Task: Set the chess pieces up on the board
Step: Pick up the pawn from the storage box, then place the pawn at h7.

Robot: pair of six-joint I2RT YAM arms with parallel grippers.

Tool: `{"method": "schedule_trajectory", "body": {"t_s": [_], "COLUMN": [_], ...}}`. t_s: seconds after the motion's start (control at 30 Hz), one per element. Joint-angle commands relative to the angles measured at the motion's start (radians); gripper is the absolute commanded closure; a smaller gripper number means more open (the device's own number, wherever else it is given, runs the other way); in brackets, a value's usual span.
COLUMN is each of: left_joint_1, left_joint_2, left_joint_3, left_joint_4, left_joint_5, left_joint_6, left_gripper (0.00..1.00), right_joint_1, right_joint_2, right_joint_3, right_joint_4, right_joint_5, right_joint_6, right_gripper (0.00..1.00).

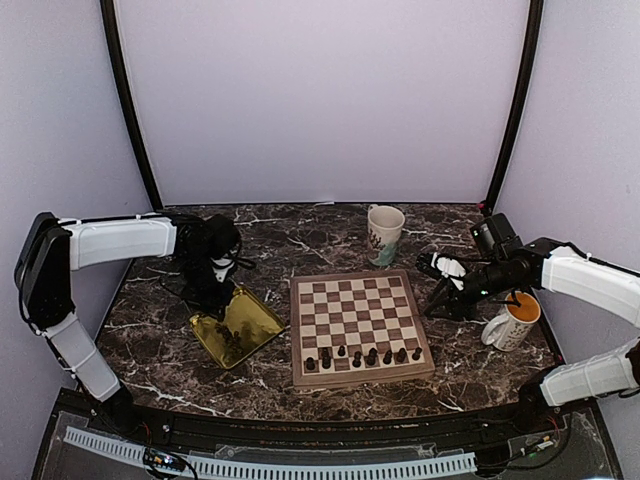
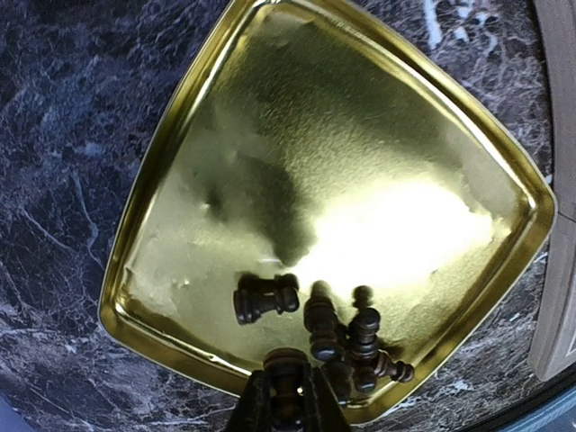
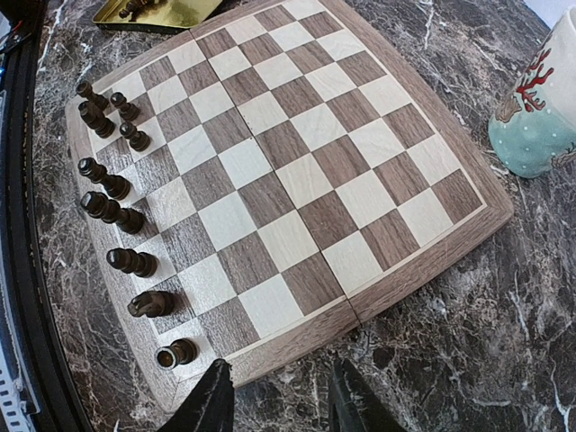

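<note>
The wooden chequered board (image 1: 360, 322) lies mid-table, also in the right wrist view (image 3: 297, 162). Several dark chess pieces (image 1: 362, 355) stand along its near rows, also seen from the right wrist (image 3: 112, 211). More pieces (image 2: 346, 337) lie tumbled in the gold tray (image 2: 270, 117), with one lying apart (image 2: 263, 299). My left gripper (image 2: 288, 405) is over the tray's left side, shut on a dark chess piece (image 2: 286, 378). My right gripper (image 3: 281, 396) is open and empty above the table just right of the board (image 1: 440, 300).
The gold tray (image 1: 238, 328) sits left of the board. A patterned mug (image 1: 385, 233) stands behind the board, also in the right wrist view (image 3: 540, 108). A second mug with orange inside (image 1: 513, 320) stands at the right, close to my right arm.
</note>
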Motion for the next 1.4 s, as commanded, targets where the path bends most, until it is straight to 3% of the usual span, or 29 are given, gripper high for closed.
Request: {"method": "schedule_trajectory", "body": {"t_s": [0.0,0.2,0.63,1.37], "left_joint_1": [-0.038,-0.134,-0.322,-0.393], "left_joint_2": [-0.019,0.049,0.311,0.446], "left_joint_3": [0.102,0.257,0.603,0.642], "left_joint_4": [-0.080,-0.126,-0.167,-0.236], "left_joint_5": [-0.035,-0.047,0.080,0.221], "left_joint_6": [0.024,0.034,0.168,0.239], "left_gripper": [0.90,0.90,0.90,0.90], "right_joint_1": [-0.004,-0.004,-0.004,-0.004], "right_joint_2": [-0.004,-0.009,-0.016,-0.012], "right_joint_3": [-0.013,-0.014,-0.017,-0.019], "right_joint_4": [0.025,0.025,0.024,0.024], "right_joint_5": [0.003,0.006,0.013,0.021], "right_joint_6": [-0.009,-0.010,-0.012,-0.018], "right_gripper": [0.64,0.63,0.64,0.64]}}
